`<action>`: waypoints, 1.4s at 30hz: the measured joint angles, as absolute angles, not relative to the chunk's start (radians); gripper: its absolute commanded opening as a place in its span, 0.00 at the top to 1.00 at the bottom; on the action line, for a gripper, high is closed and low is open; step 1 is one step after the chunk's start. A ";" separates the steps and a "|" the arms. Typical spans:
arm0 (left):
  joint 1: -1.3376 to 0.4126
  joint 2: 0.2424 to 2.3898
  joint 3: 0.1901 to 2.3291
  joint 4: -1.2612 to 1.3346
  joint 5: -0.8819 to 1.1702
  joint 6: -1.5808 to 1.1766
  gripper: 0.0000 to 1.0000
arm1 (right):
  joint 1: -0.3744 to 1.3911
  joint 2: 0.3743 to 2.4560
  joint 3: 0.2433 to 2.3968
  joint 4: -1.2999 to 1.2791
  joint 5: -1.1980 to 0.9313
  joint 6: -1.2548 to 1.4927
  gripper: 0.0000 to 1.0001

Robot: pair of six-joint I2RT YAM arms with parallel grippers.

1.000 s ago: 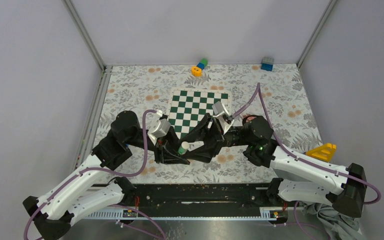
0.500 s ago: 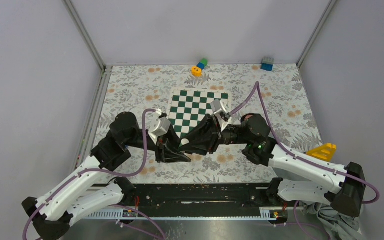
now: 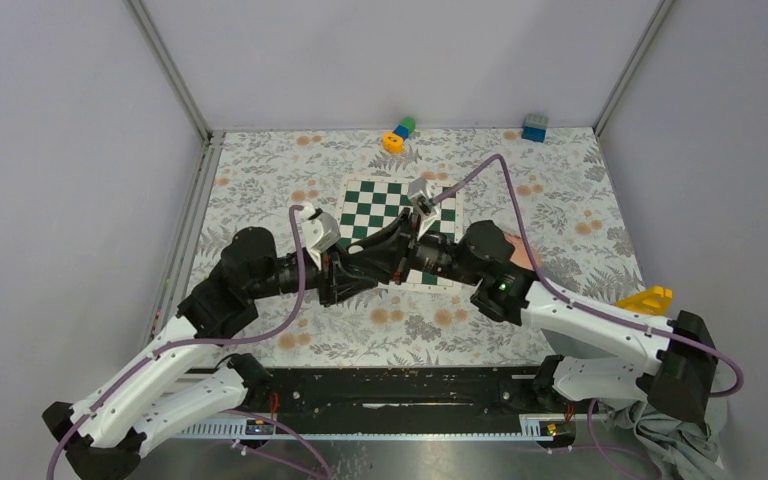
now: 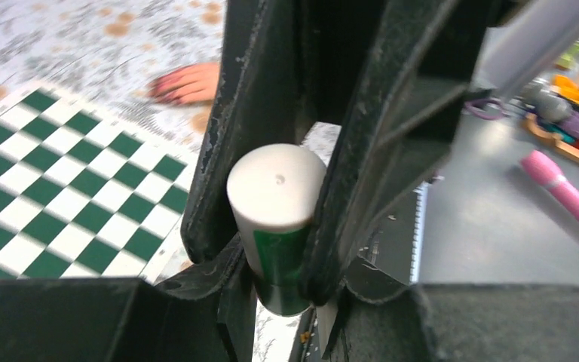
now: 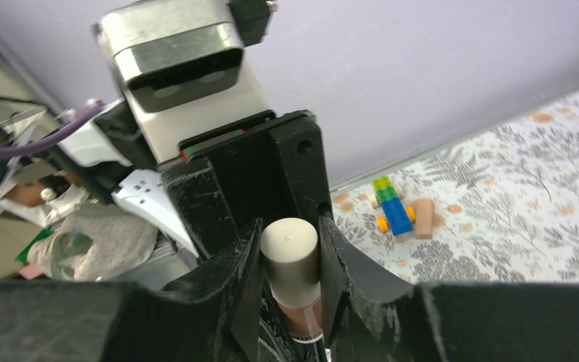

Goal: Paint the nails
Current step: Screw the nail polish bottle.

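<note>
Two arms meet over one green-and-white chessboard (image 3: 385, 205) on a floral-print cloth (image 3: 260, 180). Between them is one small bottle (image 4: 275, 260), a cylinder with a smooth white round cap (image 4: 277, 187) dimpled at its centre. Its body is green from the left wrist and brownish from the right. The left gripper (image 4: 283, 290) is clenched on the green body. The right gripper (image 5: 290, 260) is clamped on the brownish body.

One bare model hand (image 4: 190, 81) lies flat on the cloth, just past the board's corner. Its nails (image 4: 162, 89) are glossy reddish-pink, but too blurred to count.

Three plastic toys sit apart: a yellow, blue and green brick piece (image 3: 397, 134), a blue block (image 3: 534, 127) and a yellow triangular piece (image 3: 643, 301).
</note>
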State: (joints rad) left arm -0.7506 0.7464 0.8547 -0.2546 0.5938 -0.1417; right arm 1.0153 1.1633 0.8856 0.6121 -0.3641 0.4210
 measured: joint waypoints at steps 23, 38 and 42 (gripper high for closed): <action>-0.752 0.749 0.807 -0.299 0.145 -0.064 1.00 | 1.050 1.281 1.029 0.295 0.045 0.587 0.29; -0.757 0.792 0.807 -0.229 0.528 -0.006 1.00 | 0.896 0.919 1.023 0.151 -0.208 0.384 0.18; -0.767 0.826 0.809 -0.221 0.678 -0.020 1.00 | 0.893 0.901 1.022 0.175 -0.454 0.314 0.19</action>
State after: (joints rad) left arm -0.7666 0.8265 0.8093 -0.2207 0.6785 -0.0196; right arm 0.8932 0.9012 1.0222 0.1753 -0.4538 0.3138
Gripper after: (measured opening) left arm 0.283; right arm 0.822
